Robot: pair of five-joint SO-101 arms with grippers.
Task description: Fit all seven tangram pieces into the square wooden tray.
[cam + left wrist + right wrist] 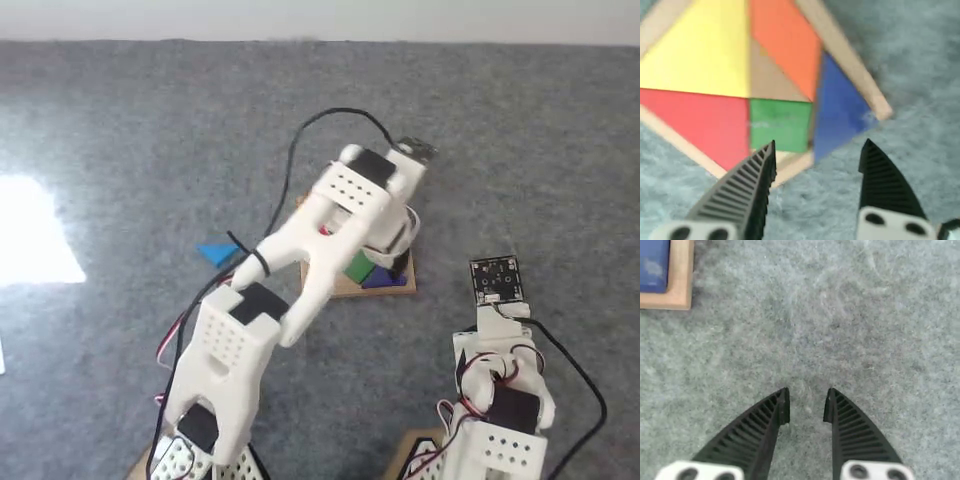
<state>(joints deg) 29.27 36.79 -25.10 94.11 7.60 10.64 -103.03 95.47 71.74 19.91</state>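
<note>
**Hovering over the tray [850,60] with one piece left outside**

My left hand [819,145] hangs just above one corner of the tray. Its two fingers are spread wide, with nothing between them. I think it is held up like this so it does not bump the pieces lying flat inside.

In the tray I see a yellow piece [700,60], an orange piece [785,40], a red piece [700,125], a green piece [780,125] and a dark blue piece [837,105]. They sit loosely, not all edge to edge. Between the yellow, orange and green ones is a bare brown triangle [772,75]. It looks like a gap to me, but it could be a plain wood piece.

A light blue piece [215,252] lies on the desk [120,130], near the tray but not touching it, beside my left arm. It is a triangle too, so my guess is that it belongs in that gap.

My right hand [806,395] is low over bare desk, near a tray corner. Its fingers are only a little apart and hold nothing. I think it sits off to the side to leave room for the left arm.

That makes six pieces. I cannot find the seventh.
</note>
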